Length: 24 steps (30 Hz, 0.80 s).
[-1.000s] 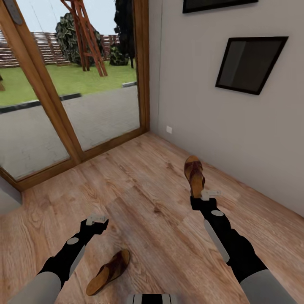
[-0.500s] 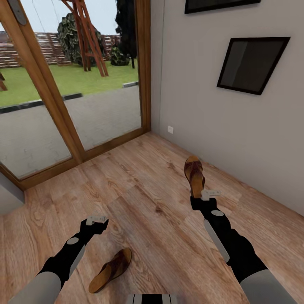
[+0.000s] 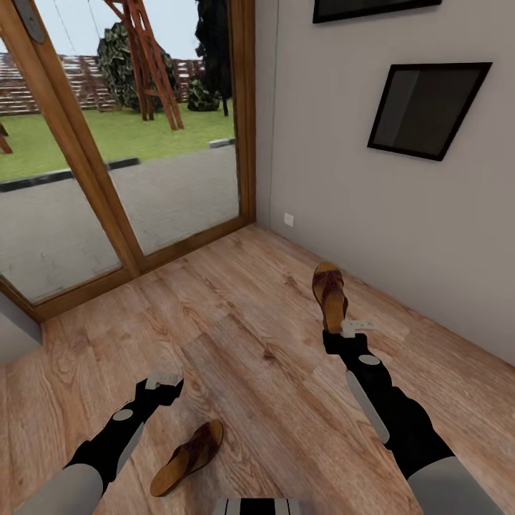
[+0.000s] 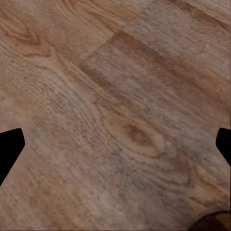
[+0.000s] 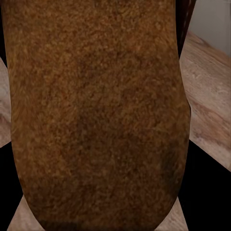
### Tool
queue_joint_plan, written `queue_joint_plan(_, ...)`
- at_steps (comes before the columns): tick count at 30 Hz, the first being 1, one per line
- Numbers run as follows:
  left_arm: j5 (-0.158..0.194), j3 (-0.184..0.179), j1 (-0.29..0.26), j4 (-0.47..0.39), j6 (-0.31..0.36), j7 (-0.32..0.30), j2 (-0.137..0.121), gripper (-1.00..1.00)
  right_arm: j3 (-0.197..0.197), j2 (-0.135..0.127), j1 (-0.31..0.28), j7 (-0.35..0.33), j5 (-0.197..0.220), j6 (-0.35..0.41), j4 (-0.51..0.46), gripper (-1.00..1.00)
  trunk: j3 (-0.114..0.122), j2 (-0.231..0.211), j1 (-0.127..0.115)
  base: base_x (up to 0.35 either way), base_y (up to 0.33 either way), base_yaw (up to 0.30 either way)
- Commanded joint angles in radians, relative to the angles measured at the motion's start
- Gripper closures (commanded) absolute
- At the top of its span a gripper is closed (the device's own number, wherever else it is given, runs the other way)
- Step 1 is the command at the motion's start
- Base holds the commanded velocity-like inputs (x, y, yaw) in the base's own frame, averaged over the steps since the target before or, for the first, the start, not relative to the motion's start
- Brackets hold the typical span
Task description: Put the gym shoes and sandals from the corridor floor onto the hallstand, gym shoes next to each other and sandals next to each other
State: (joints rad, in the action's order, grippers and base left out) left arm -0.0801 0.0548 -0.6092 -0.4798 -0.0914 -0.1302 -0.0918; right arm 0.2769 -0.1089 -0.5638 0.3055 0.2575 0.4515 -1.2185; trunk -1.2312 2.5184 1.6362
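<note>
The loose sandal (image 3: 187, 458) lies on the corridor floor (image 3: 236, 343), nearest the robot, its long axis slanting away. The left gripper (image 3: 163, 380), fingers spread wide and empty, hovers just beyond its toe and is the nearer arm. Farther off, the right gripper (image 3: 343, 329) seems clamped on the second sandal (image 3: 330, 295); its wrist view shows the tan insole (image 5: 96, 115) close up.

Even, bright daylight seems to come through the glass door (image 3: 129, 143); shadows on the corridor floor (image 3: 243, 336) are faint. Renders look soft, and the right wrist close-up is blurry.
</note>
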Motion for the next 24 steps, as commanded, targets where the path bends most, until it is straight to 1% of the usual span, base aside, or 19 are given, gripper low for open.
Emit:
queue_joint_plan(1,-0.01,0.005,-0.001,0.043,-0.025,-0.006,0.001,-1.0,0.001,-0.001,-0.001,0.01,0.011,0.003,-0.015,1.0,-0.001,0.0,0.0,0.0,0.0,0.0)
queue_joint_plan(6,-0.013,0.004,-0.001,0.135,-0.102,-0.006,0.0,-1.0,-0.001,-0.002,-0.001,0.01,0.011,0.004,-0.024,1.0,-0.001,0.0,0.0,0.0,0.0,0.0)
queue_joint_plan(10,-0.013,0.004,-0.001,0.173,-0.131,-0.006,-0.007,-1.0,-0.001,-0.002,-0.001,0.01,0.011,0.004,-0.025,1.0,-0.002,0.0,0.0,0.0,0.0,0.0)
queue_joint_plan(12,-0.014,0.003,-0.001,0.182,-0.136,-0.006,-0.01,-1.0,-0.002,-0.002,-0.001,0.01,0.013,0.004,-0.025,1.0,-0.004,0.0,0.0,0.0,0.0,0.0)
queue_joint_plan(13,-0.016,0.002,0.0,0.196,-0.139,-0.006,-0.012,-1.0,-0.002,-0.002,-0.001,0.011,0.013,0.004,-0.025,1.0,-0.01,0.001,0.0,0.0,0.0,0.0)
queue_joint_plan(14,-0.022,0.002,0.0,0.202,-0.14,-0.006,-0.013,-1.0,-0.002,-0.002,-0.001,0.011,0.014,0.004,-0.025,1.0,-0.015,0.001,0.001,0.0,0.0,0.0)
queue_joint_plan(16,-0.048,0.001,0.0,0.206,-0.14,-0.006,-0.016,-1.0,-0.002,-0.002,-0.001,0.011,0.014,0.004,-0.025,1.0,-0.026,0.001,0.002,0.0,0.0,0.0)
queue_joint_plan(17,-0.078,0.001,0.0,0.207,-0.14,-0.006,-0.021,-1.0,-0.002,-0.002,-0.001,0.011,0.014,0.004,-0.026,1.0,-0.031,0.001,0.002,0.0,0.0,0.0)
queue_joint_plan(18,-0.138,-0.001,0.0,0.208,-0.14,-0.007,-0.029,-1.0,-0.002,-0.002,-0.001,0.011,0.014,0.004,-0.026,1.0,-0.033,0.001,0.002,0.0,0.0,0.0)
queue_joint_plan(19,-0.211,-0.005,0.0,0.208,-0.14,-0.007,-0.036,-1.0,-0.002,-0.002,-0.001,0.011,0.014,0.004,-0.026,1.0,-0.034,0.001,0.002,0.0,0.0,0.0)
queue_joint_plan(20,-0.344,-0.01,0.0,0.207,-0.14,-0.008,-0.044,-1.0,-0.002,-0.002,-0.001,0.011,0.014,0.004,-0.026,1.0,-0.034,0.001,0.002,0.0,0.0,0.0)
queue_joint_plan(21,-0.371,-0.011,0.0,0.207,-0.14,-0.008,-0.045,-1.0,-0.002,-0.002,-0.001,0.011,0.014,0.004,-0.026,1.0,-0.035,0.001,0.002,0.0,0.0,0.0)
queue_joint_plan(22,-0.416,-0.012,0.0,0.207,-0.14,-0.008,-0.047,-1.0,-0.001,-0.002,-0.001,0.011,0.014,0.004,-0.026,1.0,-0.035,0.001,0.002,0.0,0.0,0.0)
queue_joint_plan(23,-0.433,-0.012,0.0,0.207,-0.14,-0.008,-0.047,-1.0,-0.001,-0.002,-0.001,0.011,0.014,0.004,-0.026,1.0,-0.035,0.001,0.002,0.0,0.0,0.0)
queue_joint_plan(24,-0.458,-0.013,0.0,0.207,-0.14,-0.008,-0.048,-1.0,-0.001,-0.002,-0.001,0.01,0.014,0.004,-0.026,1.0,-0.035,0.001,0.002,0.0,0.0,0.0)
